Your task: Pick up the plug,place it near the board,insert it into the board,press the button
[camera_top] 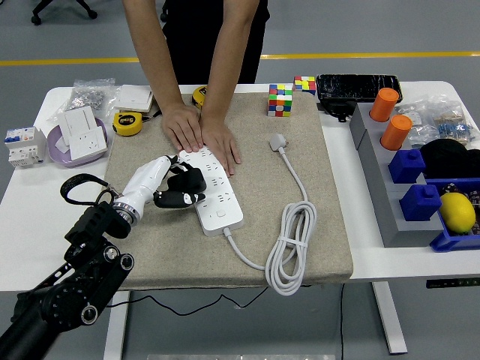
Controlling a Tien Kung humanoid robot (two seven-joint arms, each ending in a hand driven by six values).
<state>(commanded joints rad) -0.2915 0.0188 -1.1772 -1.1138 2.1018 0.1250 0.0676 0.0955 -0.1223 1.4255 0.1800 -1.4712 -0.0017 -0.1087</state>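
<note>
Beige mat (157,247) covers white table (30,202); grey floor (420,26) beyond.

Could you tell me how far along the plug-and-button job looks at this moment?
Picked up: the left hand grips the black plug. In hand: it sits at the white power strip, which a person's hands steady. Full insertion cannot be told. Left: pressing the button.

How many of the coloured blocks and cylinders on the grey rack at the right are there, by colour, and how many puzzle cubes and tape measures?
Orange cylinders: 2, the second
Blue blocks: 2, the second
Puzzle cubes: 2, the second
Yellow tape measures: 2, the second partly hidden behind the person's arm
Total: 8
</note>
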